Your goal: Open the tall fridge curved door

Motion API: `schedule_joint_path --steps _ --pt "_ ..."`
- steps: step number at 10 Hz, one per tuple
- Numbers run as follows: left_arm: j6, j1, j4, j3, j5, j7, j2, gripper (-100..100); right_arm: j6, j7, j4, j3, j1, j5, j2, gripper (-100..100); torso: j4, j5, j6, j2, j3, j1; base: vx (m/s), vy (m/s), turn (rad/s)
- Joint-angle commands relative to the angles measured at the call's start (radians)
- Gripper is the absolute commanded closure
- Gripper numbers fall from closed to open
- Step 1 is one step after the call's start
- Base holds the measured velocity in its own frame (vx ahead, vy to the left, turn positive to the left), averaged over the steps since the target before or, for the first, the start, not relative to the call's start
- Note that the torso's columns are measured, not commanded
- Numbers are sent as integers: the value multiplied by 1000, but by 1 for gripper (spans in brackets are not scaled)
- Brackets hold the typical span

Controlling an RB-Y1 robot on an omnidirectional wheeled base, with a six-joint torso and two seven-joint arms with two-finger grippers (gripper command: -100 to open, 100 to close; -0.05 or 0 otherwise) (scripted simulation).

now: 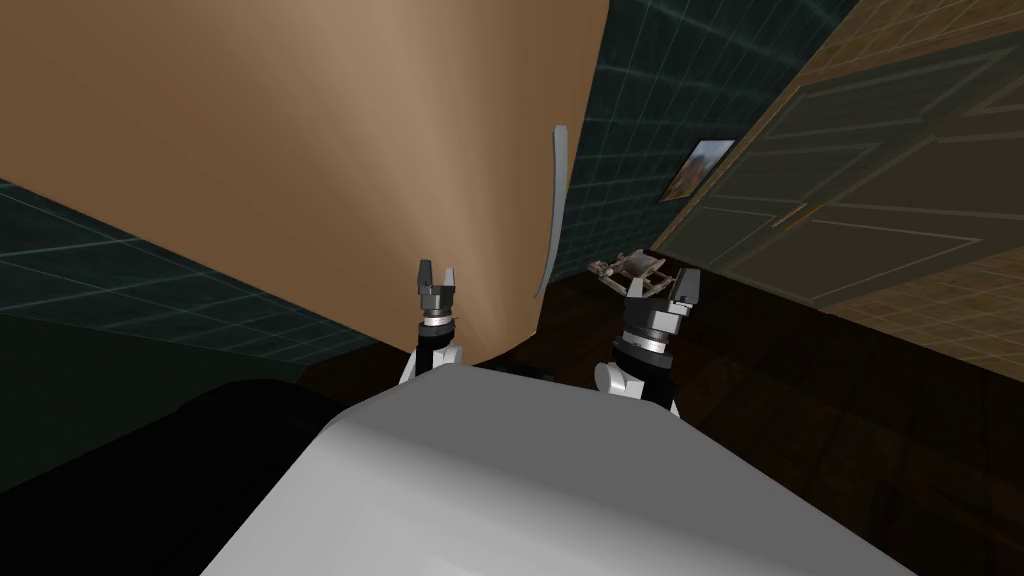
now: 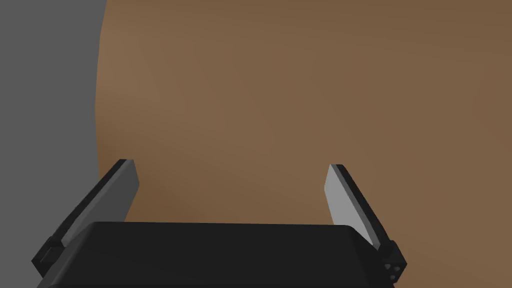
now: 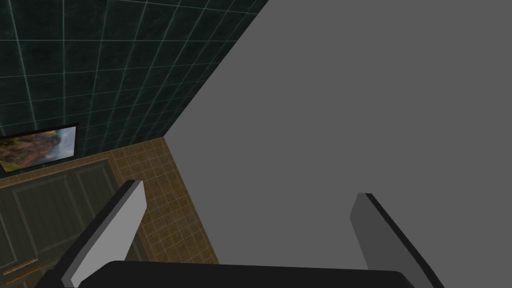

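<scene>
The left hand, fingers spread, faces the tan curved fridge door. The right hand, likewise released, is beside the door's grey handle.

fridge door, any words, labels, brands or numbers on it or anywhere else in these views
None: no text can be read in any view.
The fridge door is plain brown, and its handle is plain grey.
The picture looks like a landscape, with no writing.
</scene>
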Motion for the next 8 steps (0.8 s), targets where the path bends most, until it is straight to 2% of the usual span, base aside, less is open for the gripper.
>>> schedule_joint_path --steps 1,8 --pt "0 0 0 0 0 0 0 0 0 0 0 0 0 0 0 0 41 0 0 40 -82 0 0 0 0" --pt "0 0 0 0 0 0 0 0 0 0 0 0 0 0 0 0 544 0 0 544 -1087 0 0 0 0"
